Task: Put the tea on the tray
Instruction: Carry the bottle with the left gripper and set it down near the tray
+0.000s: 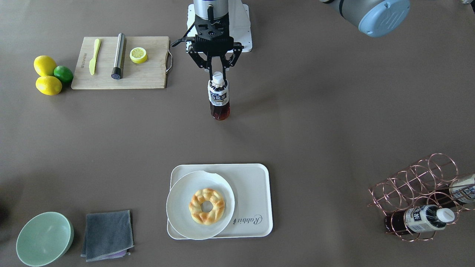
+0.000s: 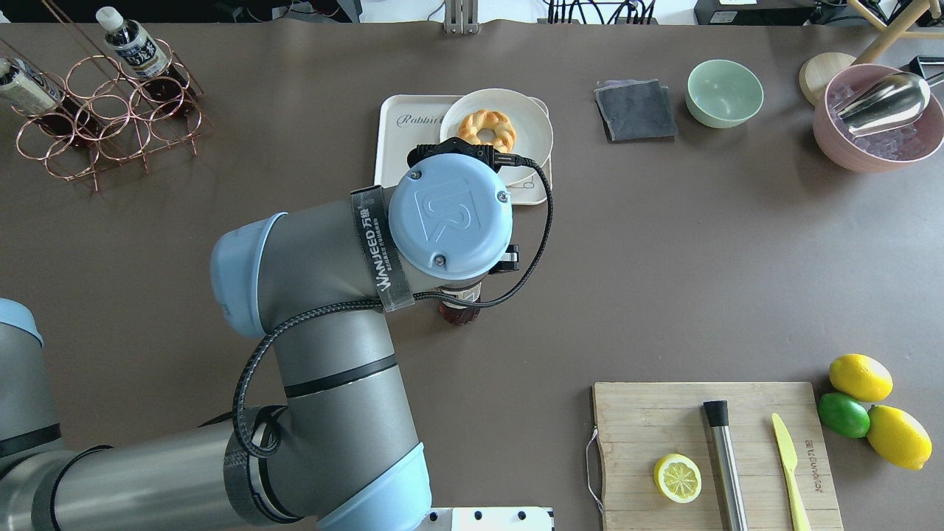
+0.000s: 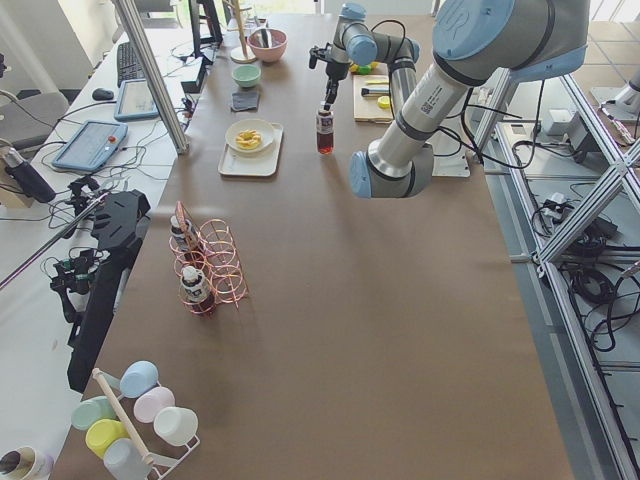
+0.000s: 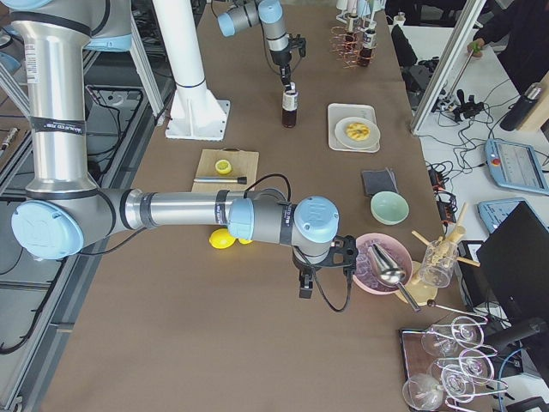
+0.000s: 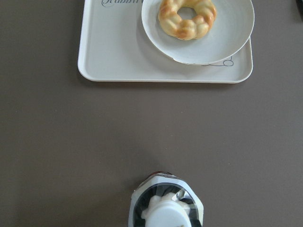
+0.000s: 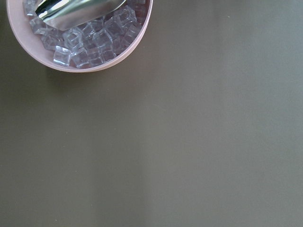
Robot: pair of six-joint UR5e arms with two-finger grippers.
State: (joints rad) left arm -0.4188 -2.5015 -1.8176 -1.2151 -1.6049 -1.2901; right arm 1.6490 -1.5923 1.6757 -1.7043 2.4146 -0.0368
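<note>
The tea bottle [image 1: 219, 98] stands upright at mid-table, on the robot's side of the tray, with dark liquid and a white cap. My left gripper [image 1: 218, 76] comes straight down on it, fingers shut on the cap. In the left wrist view the bottle [image 5: 166, 208] is at the bottom edge and the cream tray [image 5: 113, 52] lies beyond it. The tray [image 1: 252, 193] carries a round plate [image 1: 182, 207] with a donut; its "Rabbit" side is bare. My right gripper [image 4: 306, 283] hangs beside the pink ice bowl [image 4: 382, 262]; I cannot tell whether it is open or shut.
A copper wire rack [image 1: 419, 185] holds two alike bottles [image 1: 423, 218]. A cutting board [image 1: 148, 74] with a knife, a metal rod and a lemon half lies near lemons and a lime [image 1: 44, 66]. A green bowl [image 1: 44, 239] and grey cloth [image 1: 107, 233] sit beside the tray.
</note>
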